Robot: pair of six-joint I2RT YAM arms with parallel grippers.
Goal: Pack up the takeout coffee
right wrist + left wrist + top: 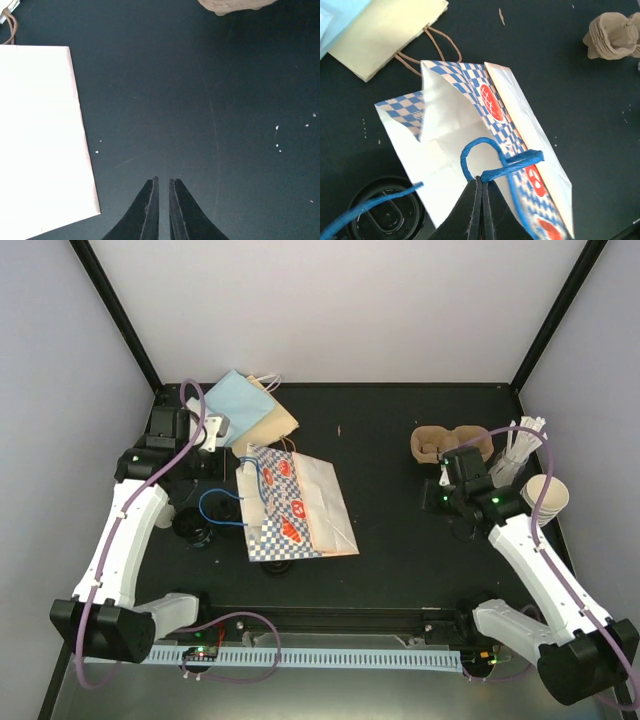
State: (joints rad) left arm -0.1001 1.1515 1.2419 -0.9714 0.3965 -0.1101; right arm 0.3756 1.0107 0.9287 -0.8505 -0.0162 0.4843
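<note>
pinching the blue handle [502,167] of the checked bag [450,130], my left gripper [481,182] was clenched tight on it at the bag's open mouth. my right gripper [163,181] hung well to the right of the bag, its jaws barely parted and gripping nothing. a black lid [385,215] lay just left of the bag, and a second lid [278,566] lay against its near edge. farther off to the bag's right sat the pulp cup tray [445,443], with a paper cup [548,496] further right again. behind the bag lay a cream bag [275,425] and a pale blue bag [232,398].
</note>
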